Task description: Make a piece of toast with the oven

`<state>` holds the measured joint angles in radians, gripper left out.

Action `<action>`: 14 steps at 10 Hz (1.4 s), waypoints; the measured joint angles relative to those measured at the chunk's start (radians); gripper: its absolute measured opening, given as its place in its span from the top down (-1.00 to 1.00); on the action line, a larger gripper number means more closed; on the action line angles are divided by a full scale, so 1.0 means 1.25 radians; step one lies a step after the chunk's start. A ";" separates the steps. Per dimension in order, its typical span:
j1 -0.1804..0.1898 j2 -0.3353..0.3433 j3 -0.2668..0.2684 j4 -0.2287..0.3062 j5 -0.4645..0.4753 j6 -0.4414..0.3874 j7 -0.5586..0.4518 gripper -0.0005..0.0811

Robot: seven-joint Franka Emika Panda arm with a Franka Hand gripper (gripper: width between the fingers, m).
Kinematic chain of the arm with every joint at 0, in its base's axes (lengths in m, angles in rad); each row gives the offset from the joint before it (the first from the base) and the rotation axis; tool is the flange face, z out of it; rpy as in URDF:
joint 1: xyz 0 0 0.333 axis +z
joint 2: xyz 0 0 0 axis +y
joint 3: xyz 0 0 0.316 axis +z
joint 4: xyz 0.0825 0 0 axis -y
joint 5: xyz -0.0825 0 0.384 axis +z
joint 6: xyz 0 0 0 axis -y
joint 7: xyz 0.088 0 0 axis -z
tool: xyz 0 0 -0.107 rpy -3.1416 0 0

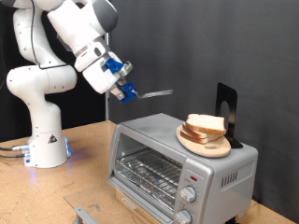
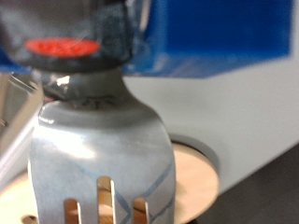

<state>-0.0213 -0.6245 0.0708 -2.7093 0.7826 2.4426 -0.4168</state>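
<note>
Two slices of pale bread, the piece of toast (image 1: pixel 206 126) among them, lie stacked on a round wooden plate (image 1: pixel 198 143) on top of the silver oven (image 1: pixel 224 173). My gripper (image 1: pixel 121 89) hangs above the oven's end at the exterior view's left, shut on the handle of a grey slotted spatula (image 1: pixel 157 93). The spatula's blade points toward the bread, a little short of it and higher. In the wrist view the spatula blade (image 2: pixel 98 159) fills the middle, with the wooden plate (image 2: pixel 198 177) behind it. A little bread shows through the slots in the wrist view.
The oven's wire rack (image 1: pixel 148 170) shows at its front, with two knobs (image 1: pixel 191 196) at the exterior view's right. A black stand (image 1: pixel 227 107) rises behind the plate. The arm's white base (image 1: pixel 42 140) stands at the exterior view's left on the wooden table (image 1: pixel 56 191).
</note>
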 joint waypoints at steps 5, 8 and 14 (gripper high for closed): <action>-0.017 0.017 -0.017 -0.016 -0.008 0.020 -0.024 0.09; -0.017 0.020 -0.019 -0.018 -0.007 0.018 -0.027 0.09; -0.026 0.063 0.045 0.025 -0.078 -0.032 0.127 0.09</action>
<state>-0.0534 -0.5458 0.1266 -2.6775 0.6855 2.4027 -0.2586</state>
